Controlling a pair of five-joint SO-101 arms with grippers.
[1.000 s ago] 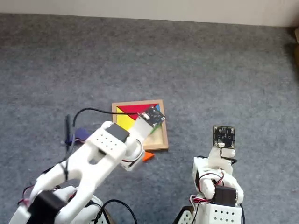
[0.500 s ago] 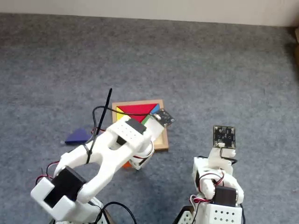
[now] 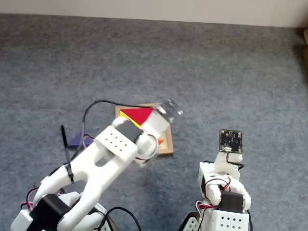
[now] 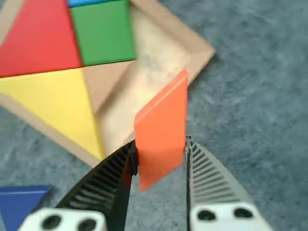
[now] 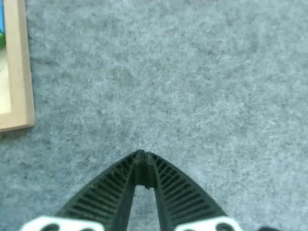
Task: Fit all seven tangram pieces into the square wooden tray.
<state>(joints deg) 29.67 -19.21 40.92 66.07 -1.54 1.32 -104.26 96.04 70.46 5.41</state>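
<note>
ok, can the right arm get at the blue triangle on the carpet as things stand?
Probably not. The blue triangle lies beyond the tray from the right gripper, and the left arm, holding the orange piece at the tray, lies across the way.

Setting: a robotics test area in a lab or office-type room. Indicators: grey short-pile carpet [image 3: 231,62] as work surface; pale wall strip [image 3: 144,8] along the frame's top edge; white left arm [image 3: 106,163] with exposed wiring [image 3: 96,104]; bare circuit board [image 3: 230,140] at lower right.
</note>
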